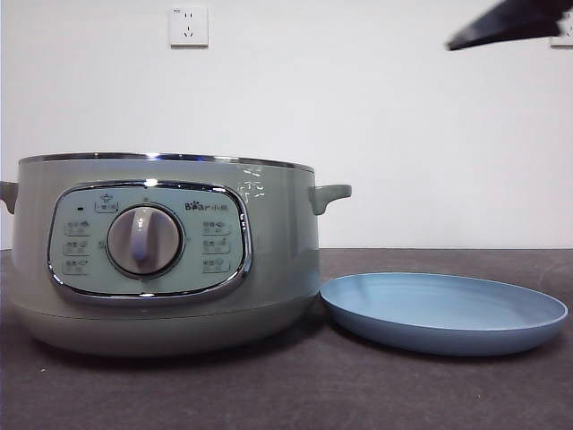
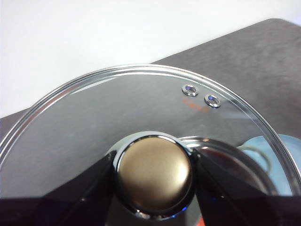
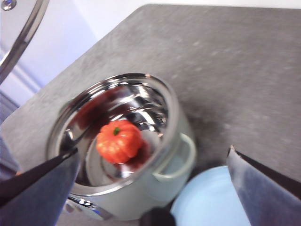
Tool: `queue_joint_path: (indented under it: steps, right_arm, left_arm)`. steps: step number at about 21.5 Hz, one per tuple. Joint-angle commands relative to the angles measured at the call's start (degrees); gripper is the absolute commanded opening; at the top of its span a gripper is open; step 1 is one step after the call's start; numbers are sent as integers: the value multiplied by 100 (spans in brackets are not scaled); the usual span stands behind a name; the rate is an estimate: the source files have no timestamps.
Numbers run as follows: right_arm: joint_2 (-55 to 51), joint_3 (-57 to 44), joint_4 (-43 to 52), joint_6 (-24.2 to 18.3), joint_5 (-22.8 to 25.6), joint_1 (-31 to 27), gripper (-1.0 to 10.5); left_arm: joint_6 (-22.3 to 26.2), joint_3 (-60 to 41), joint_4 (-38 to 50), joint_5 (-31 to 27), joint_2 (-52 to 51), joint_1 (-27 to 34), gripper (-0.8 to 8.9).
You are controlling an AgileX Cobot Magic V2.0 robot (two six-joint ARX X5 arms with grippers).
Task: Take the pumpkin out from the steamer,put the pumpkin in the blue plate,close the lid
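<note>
Glass lid [image 2: 117, 117], matte blue plate [image 1: 445, 313]

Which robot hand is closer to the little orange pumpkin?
Right. The right end effector hangs open above the pale green steamer pot, where the small orange ribbed pumpkin sits. The left end effector grips the glass lid's knob, held away.

One steamer [image 1: 170, 255], one pumpkin [image 3: 119, 141], one blue plate [image 1: 445, 313], one lid [image 2: 94, 122], two wall sockets [image 1: 189, 26], two grippers.
</note>
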Motion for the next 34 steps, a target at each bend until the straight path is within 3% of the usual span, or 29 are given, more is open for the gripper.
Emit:
queue_joint_path:
  steps: [1, 15, 24, 30, 34]
  right_arm:
    - [568, 573, -221, -210, 170, 452, 725]
    - [3934, 4009, -2031, -1163, 1620, 2319, 724]
    - [5252, 4205, -1718, -2059, 2448, 2929, 724]
    - [5796, 4205, -1661, -2087, 2461, 2959, 701]
    - [5818, 4205, -1652, -2087, 2468, 2966, 21]
  left_arm:
    - [111, 116, 101, -229, -256, 2, -8]
    - [160, 116, -439, -1281, -1110, 7, -8]
    - [155, 116, -664, -1403, -1272, 7, -8]
    - [151, 116, -811, -1403, -1272, 7, -8]
    - [105, 116, -953, -1399, -1272, 4, -8]
